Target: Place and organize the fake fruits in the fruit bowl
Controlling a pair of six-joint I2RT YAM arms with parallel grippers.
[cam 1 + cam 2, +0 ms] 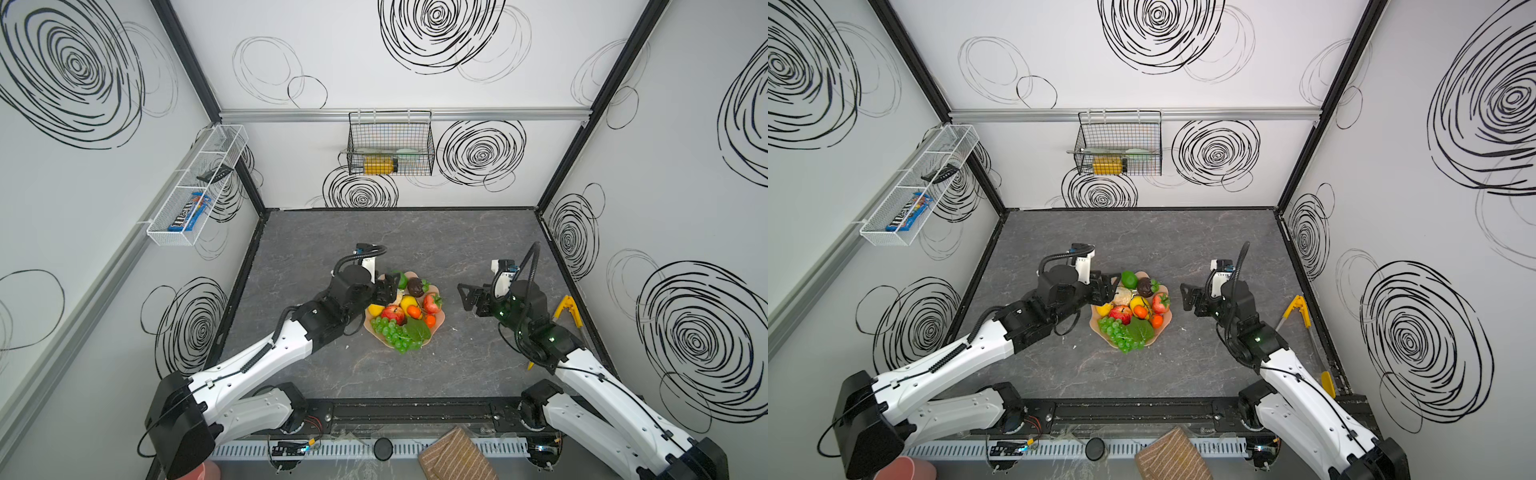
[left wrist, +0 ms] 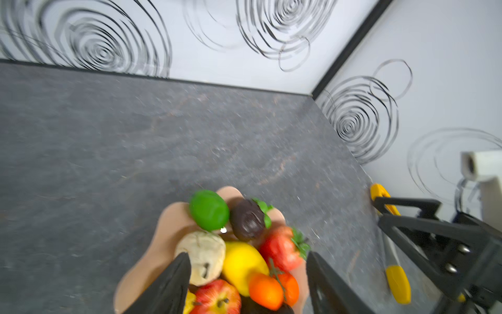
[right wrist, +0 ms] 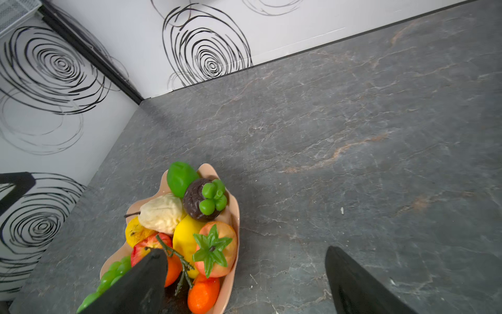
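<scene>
The peach-pink fruit bowl (image 1: 441,321) (image 1: 1168,318) (image 2: 168,220) (image 3: 235,217) sits mid-table, filled with fake fruits: a green lime (image 1: 402,279) (image 2: 208,210) (image 3: 180,178), a dark fruit (image 1: 415,286) (image 2: 247,219), a beige one (image 1: 1122,296) (image 2: 202,255), a lemon (image 1: 409,302), a strawberry (image 1: 432,302) (image 3: 217,248), an apple (image 1: 392,312), oranges (image 1: 414,311) and grapes (image 1: 392,332). My left gripper (image 1: 388,291) (image 1: 1108,286) (image 2: 247,255) hangs open over the bowl's left edge, holding nothing. My right gripper (image 1: 467,296) (image 1: 1187,297) (image 3: 244,250) stands open just right of the bowl, empty.
Yellow-handled tongs (image 1: 567,309) (image 2: 394,271) lie along the right wall. A black wire basket (image 1: 390,143) hangs on the back wall and a white mesh shelf (image 1: 195,187) on the left wall. A striped cloth (image 1: 455,457) lies at the front edge.
</scene>
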